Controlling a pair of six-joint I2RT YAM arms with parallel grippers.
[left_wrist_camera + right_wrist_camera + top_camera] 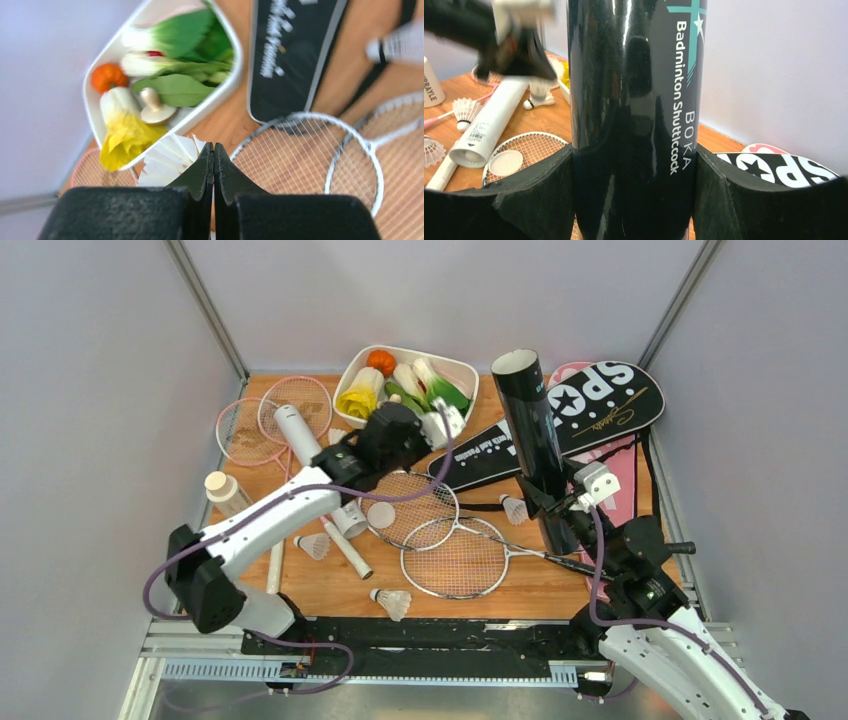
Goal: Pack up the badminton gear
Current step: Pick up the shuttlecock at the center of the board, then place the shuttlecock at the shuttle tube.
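glossy black tube (634, 100): white lettering, teal star mark. white tube (300, 435). black cover (605, 400): white letters, star. pink cover (628, 478). 2 pink racquets (243, 432), 2 silver racquets (455, 560). white shuttlecocks (392, 601). white tray (89, 107); veg (175, 90) green, yellow, orange.

White tray of toy vegetables (452, 364); cream-capped bottle (230, 498)

We see a wooden worktop (540, 592) boxed in by pale grey walls (440, 290) behind it and on both its sides. Slim metal posts (206, 305) rise at its far corners. An aluminium rail (400, 672) runs along its near edge. The light falls soft and even.
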